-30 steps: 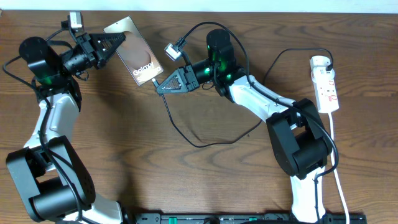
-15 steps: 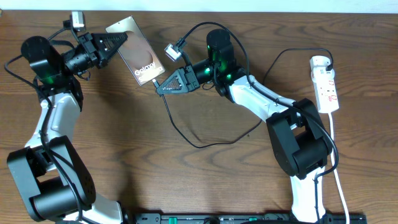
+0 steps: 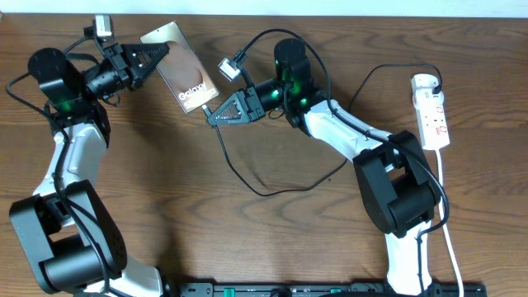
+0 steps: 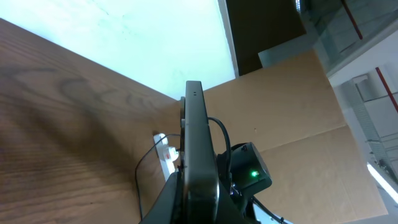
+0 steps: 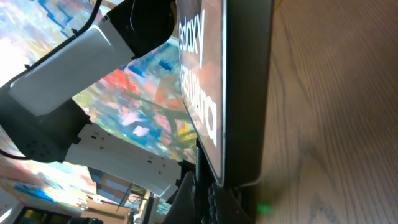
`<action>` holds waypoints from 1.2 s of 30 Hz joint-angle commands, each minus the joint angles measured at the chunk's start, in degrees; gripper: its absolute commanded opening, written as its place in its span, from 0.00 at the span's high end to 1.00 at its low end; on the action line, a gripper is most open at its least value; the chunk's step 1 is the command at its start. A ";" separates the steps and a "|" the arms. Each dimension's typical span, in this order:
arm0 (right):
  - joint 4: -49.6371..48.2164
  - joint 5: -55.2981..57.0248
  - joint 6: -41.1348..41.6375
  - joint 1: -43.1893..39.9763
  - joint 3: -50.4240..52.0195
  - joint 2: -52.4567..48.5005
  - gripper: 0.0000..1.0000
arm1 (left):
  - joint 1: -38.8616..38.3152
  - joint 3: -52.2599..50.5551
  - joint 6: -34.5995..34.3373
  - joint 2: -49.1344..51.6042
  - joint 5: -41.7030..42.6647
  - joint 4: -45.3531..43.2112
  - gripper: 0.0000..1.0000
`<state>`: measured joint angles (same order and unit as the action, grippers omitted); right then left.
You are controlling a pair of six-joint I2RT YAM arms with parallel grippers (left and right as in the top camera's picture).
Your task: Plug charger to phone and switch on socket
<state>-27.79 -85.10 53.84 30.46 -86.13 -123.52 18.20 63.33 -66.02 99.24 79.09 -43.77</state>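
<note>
Wood table (image 3: 165,190) below: I keep the left gripper (image 3: 158,53) clamped on the slick-looking, rigid phone (image 3: 181,70), the right gripper (image 3: 213,115) pinching the limp charger (image 3: 247,183) near its plug.

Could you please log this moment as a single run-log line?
left gripper: holds phone tilted | right gripper: shut on charger, tip at phone's lower end, insertion unclear | socket: untouched

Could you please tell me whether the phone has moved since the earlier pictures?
Yes, but barely. The phone edged slightly to the right, toward the socket, a second ago. It has not shifted in the last half second.
</note>
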 commanded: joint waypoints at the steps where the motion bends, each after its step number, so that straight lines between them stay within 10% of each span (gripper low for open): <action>1: -1.11 1.14 0.48 0.00 -0.39 -0.24 0.99 | -0.66 0.31 -0.04 -0.55 1.49 -0.55 0.93; 36: -2.40 0.74 0.48 -1.38 -0.39 -0.26 0.99 | -0.66 0.31 -2.38 -0.55 1.81 -1.60 0.93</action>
<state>-29.85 -85.80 54.87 29.19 -86.11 -123.52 18.20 63.33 -67.55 99.24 78.89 -44.86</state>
